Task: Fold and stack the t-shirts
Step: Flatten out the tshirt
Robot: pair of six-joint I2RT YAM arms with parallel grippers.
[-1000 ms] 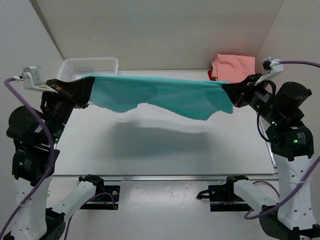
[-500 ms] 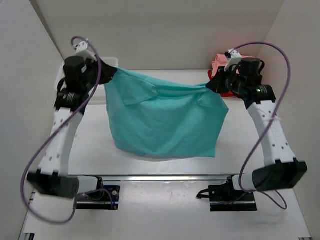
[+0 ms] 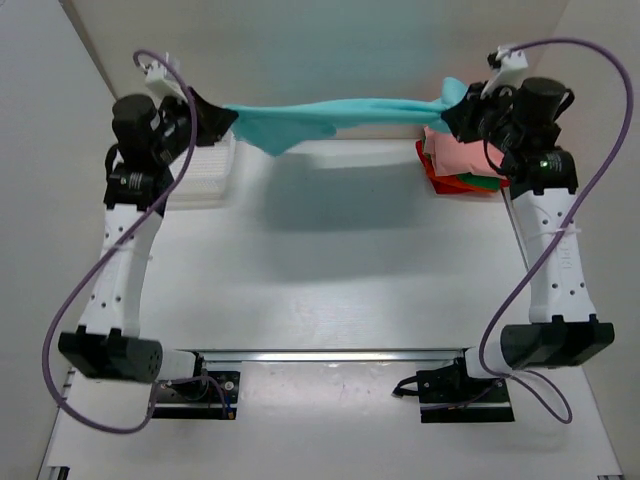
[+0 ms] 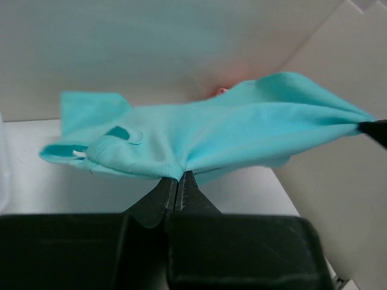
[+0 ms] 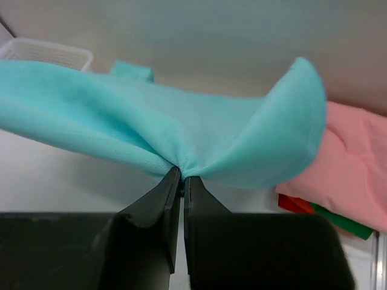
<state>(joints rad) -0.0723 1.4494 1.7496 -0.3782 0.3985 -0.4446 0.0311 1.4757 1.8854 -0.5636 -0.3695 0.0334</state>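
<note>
Mid-spread, by the look of it. Holding the teal t-shirt (image 3: 330, 112) up in the air above the far edge of the worktop (image 3: 330, 280), clear of the surface and bunched into a narrow band. Left end effector (image 3: 222, 120) pressed together on 1 gathered edge of the cloth, near the far left corner, above the white basket (image 3: 205, 172). Right end effector (image 3: 452, 105) pinching the opposite edge the same way, above the far right corner. From the left wrist view, white neck label (image 4: 78, 154) out at the loose end of the cloth, so probably the collar there.

To do this step well:

- Bring both arms down and toward the near edge together, at 1 pace.
- Hold the span between the 2 grips even, to avoid sagging into a heap or slipping out of a pinch.
- Touch the loose hanging edge down on the middle of the worktop first, then draw gently back to flatten the body.
- Steer clear of the folded stack at the far right corner: salmon pink shirt (image 3: 462, 152) on top, green shirt (image 3: 480, 182) and red-orange shirt (image 3: 436, 176) beneath, just under the right end effector. Real risk of knocking it askew with a trailing sleeve.
- Avoid snagging the basket rim on the other side.
- Check for twist between the grips before letting go, and release only once flat.
</note>
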